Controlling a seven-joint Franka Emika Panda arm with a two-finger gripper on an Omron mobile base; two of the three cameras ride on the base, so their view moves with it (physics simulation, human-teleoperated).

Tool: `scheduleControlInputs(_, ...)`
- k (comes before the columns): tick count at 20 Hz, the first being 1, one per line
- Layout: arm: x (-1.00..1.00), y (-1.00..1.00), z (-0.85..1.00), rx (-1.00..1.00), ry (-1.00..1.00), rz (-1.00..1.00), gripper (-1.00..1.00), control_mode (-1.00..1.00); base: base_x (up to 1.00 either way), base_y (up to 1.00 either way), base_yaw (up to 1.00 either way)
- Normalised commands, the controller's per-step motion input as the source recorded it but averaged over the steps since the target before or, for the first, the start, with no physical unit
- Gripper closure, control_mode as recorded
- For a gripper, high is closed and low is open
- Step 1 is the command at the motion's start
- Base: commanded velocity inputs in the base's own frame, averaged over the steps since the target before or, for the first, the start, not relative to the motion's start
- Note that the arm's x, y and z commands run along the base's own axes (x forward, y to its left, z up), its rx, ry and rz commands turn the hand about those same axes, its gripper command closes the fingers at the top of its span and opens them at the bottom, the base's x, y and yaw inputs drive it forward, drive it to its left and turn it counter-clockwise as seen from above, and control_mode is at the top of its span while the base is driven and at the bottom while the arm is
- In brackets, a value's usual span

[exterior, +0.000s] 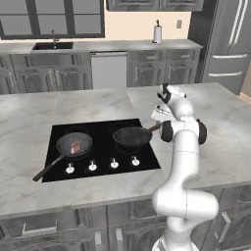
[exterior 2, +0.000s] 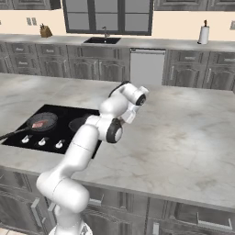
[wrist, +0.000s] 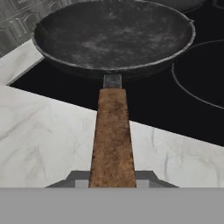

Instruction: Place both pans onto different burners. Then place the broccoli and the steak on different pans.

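Hand view, pincer point(wrist: 112, 183) gripping brown-handled pan point(wrist: 113, 37), seemingly raised

Steak point(exterior: 75, 147) lies in black-handled pan point(exterior: 73, 143); brown-handled pan point(exterior: 132, 136) is held empty above cooktop point(exterior: 100, 128).

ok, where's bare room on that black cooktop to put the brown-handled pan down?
The round dark pan with the brown handle is held over the right of the glossy black cooktop, gripper shut on its handle. Bare glass with a grey burner ring lies beside it. Left is crowded: the black-handled pan holds the pinkish-red steak.
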Motion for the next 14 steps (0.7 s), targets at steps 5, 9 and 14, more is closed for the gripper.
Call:
scheduleControlInputs(5, -0.02, 0.23, -0.09, 0.00, -0.08, -0.04, 1.00, -1.00, 0.00, 0.00, 0.00)
scheduleControlInputs(9, -0.06, 0.03, -0.21, 0.00, -0.15, -0.07, 1.00, -1.00, 0.00, 0.00, 0.00)
scheduleControlInputs(14, -0.11, 0.01, -0.19, 0.00, -0.18, -0.07, 1.00, -1.00, 0.00, 0.00, 0.00)
